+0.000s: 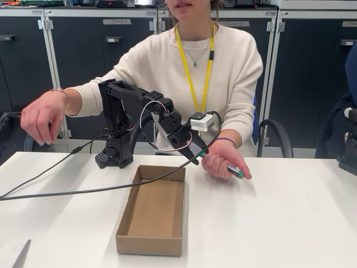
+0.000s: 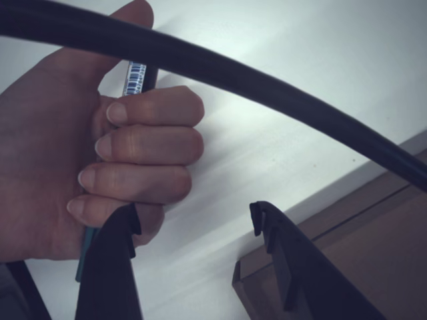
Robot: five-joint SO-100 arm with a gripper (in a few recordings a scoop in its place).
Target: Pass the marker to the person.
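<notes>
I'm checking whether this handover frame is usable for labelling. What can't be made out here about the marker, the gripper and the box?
- Marker: its body and label are wrapped by the person's hand in both views.
- Gripper: its fingers show apart in the wrist view; the frame's bottom edge cuts off their bases.
- Cardboard box: the black cable crosses its far end in the fixed view.
</notes>
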